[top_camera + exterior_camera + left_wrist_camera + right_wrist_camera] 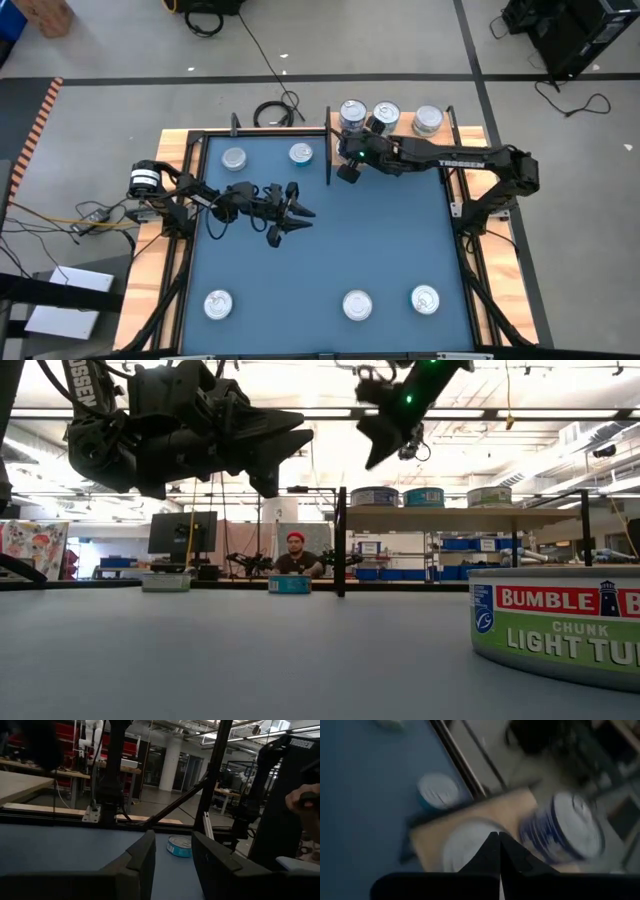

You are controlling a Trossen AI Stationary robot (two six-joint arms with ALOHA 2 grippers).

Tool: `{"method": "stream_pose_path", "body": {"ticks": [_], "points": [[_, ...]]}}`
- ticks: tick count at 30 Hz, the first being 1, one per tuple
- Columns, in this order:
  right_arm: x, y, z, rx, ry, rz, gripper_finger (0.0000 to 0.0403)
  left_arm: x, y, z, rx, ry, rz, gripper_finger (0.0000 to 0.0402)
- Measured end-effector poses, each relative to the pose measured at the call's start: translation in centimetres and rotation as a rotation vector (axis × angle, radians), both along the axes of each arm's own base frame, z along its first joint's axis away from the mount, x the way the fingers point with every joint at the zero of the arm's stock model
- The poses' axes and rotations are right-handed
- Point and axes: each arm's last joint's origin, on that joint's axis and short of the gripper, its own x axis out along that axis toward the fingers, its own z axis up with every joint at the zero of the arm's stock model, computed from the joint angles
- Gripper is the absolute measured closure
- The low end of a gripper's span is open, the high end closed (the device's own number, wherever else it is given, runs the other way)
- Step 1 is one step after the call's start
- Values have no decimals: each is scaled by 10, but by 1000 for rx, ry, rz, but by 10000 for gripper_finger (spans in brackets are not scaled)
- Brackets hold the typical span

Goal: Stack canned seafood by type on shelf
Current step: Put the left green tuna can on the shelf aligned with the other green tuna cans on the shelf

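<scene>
The right gripper [347,172], fingers together and empty, hangs beside the light wooden shelf [455,127] holding four silver-topped round tins [385,116]; the left gripper [298,212] hovers mid-mat, fingers apart.

The high view looks straight down on the whole blue mat [330,250] and both arms. The low view sits at tabletop height, facing level across the mat toward the shelf [450,518] and the room behind, with one tin [560,625] very near the lens. Each wrist view looks past its own fingers; the right one shares the shelf [495,820] with the high view.
</scene>
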Motion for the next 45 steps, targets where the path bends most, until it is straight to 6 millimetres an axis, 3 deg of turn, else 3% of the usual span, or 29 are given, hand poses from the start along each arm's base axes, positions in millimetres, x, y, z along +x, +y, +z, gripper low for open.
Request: {"method": "stream_pose_path", "body": {"ticks": [5,14,24,29,36,45], "points": [[-9,21,-2,-32,-190,120,401,0,0,-1,3,9,-4,271],[-42,58,-41,-20,-458,222,401,1,0,-7,50,63,5,277],[-57,104,-79,160,-534,361,393,-1,-6,-11,80,105,-198,392],[-51,115,-94,299,-499,470,388,-5,-7,-11,73,193,-215,393],[-51,137,-103,354,-441,594,398,-23,-3,2,153,382,-87,398],[-57,167,-107,327,-399,648,396,-65,18,27,326,891,283,399]]}}
